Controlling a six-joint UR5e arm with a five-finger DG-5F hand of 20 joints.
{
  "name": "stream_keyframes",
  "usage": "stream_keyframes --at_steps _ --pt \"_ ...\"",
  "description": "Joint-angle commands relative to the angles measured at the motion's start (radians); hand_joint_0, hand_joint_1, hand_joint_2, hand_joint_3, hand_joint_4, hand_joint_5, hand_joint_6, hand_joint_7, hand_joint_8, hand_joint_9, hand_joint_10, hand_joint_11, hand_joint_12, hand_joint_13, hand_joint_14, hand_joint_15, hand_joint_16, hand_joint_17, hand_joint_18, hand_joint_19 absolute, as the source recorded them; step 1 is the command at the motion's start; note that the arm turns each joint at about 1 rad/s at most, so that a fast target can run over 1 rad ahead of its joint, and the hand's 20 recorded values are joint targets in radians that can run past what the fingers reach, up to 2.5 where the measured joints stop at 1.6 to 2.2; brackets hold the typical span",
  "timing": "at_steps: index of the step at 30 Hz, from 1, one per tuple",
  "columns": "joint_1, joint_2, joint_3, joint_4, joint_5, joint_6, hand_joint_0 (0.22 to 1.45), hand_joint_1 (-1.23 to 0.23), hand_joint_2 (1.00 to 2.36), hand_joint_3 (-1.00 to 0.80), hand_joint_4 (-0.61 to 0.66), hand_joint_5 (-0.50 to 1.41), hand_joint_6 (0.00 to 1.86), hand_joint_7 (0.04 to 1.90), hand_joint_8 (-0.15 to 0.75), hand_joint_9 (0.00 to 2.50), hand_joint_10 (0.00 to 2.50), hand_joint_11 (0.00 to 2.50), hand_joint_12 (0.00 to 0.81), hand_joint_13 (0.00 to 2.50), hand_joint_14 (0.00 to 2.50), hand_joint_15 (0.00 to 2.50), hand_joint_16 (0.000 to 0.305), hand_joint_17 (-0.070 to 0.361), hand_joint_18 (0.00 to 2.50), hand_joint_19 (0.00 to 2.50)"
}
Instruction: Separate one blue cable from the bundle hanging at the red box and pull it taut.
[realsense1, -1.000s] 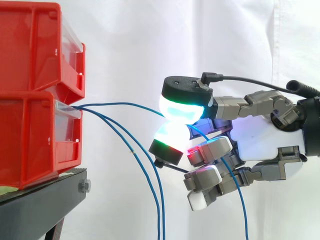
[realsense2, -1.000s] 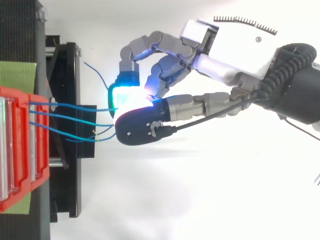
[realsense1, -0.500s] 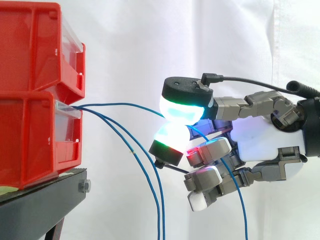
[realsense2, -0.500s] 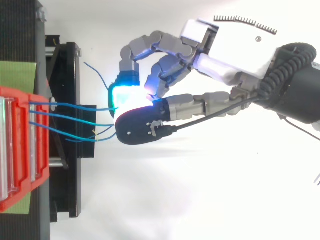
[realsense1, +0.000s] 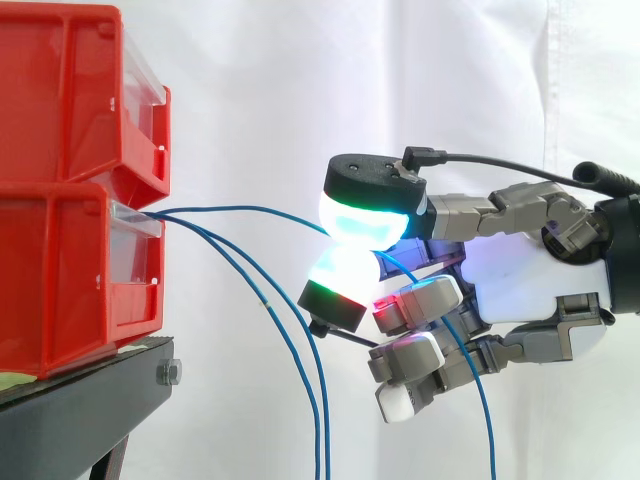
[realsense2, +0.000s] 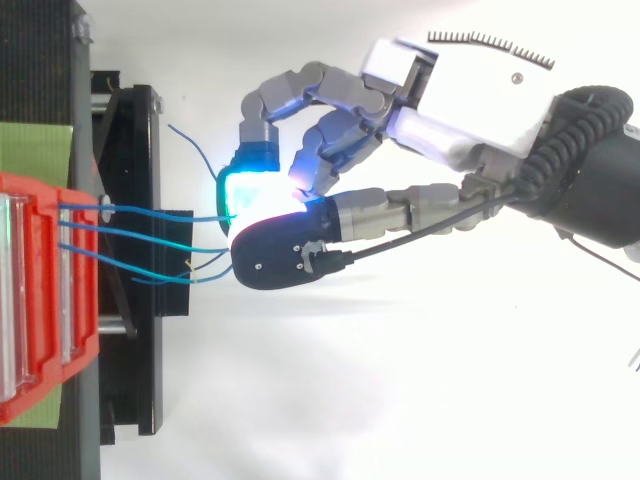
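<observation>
Three thin blue cables come out of the lower red bin (realsense1: 70, 280) at its front lip. One blue cable (realsense1: 250, 209) arcs right to my hand (realsense1: 530, 285), where two glowing fingertips (realsense1: 362, 220) pinch it; its free end hangs down past the palm (realsense1: 480, 400). The other two cables (realsense1: 290, 350) droop down and right from the bin, apart from the hand. In the top view the hand (realsense2: 440, 130) comes in from the right and its pinch sits just right of the black stand (realsense2: 130, 260). The pinched cable (realsense2: 160, 217) still sags a little.
A second red bin (realsense1: 70, 90) is stacked on the lower one, both on the black stand (realsense1: 80, 400). A white curtain hangs behind. A loose blue cable end (realsense2: 190, 145) sticks out above the stand in the top view.
</observation>
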Motion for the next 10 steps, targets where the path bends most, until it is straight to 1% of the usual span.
stream_keyframes --at_steps 1,10 --pt "0.0 0.0 -0.001 0.0 0.0 0.0 0.59 -0.73 1.02 -0.16 -0.02 -0.15 0.9 1.13 0.242 0.9 0.78 1.45 0.333 1.08 0.0 1.54 0.051 0.114 0.67 0.76" --pt "0.0 0.0 -0.001 0.0 0.0 0.0 0.59 -0.73 1.02 -0.16 -0.01 -0.15 0.9 1.13 0.237 0.9 0.76 1.46 0.337 1.08 0.0 1.54 0.051 0.114 0.66 0.76"
